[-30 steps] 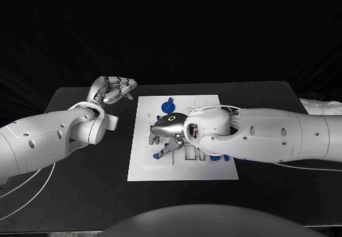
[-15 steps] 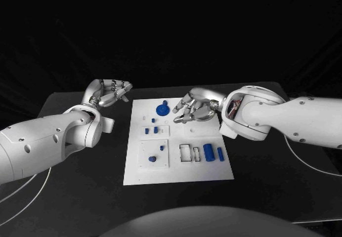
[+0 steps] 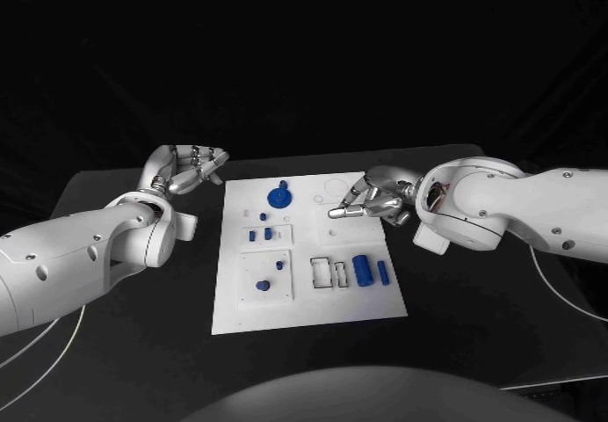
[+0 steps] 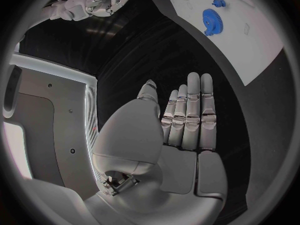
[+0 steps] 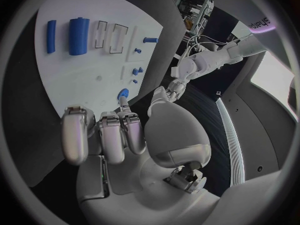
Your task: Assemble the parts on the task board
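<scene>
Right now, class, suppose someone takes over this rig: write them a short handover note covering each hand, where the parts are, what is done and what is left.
Left hand: off the board's far left corner, over the table, fingers loosely curled, holding nothing.
Right hand: at the board's right edge, fingers curled, nothing visibly held.
Parts: blue gear at the far end; small pegs in the left middle; peg lower left; large cylinder and thin bar at right, beside two empty slots.
Done: cannot tell which parts are seated.
Left: the empty slots suggest assembly is unfinished.
</scene>
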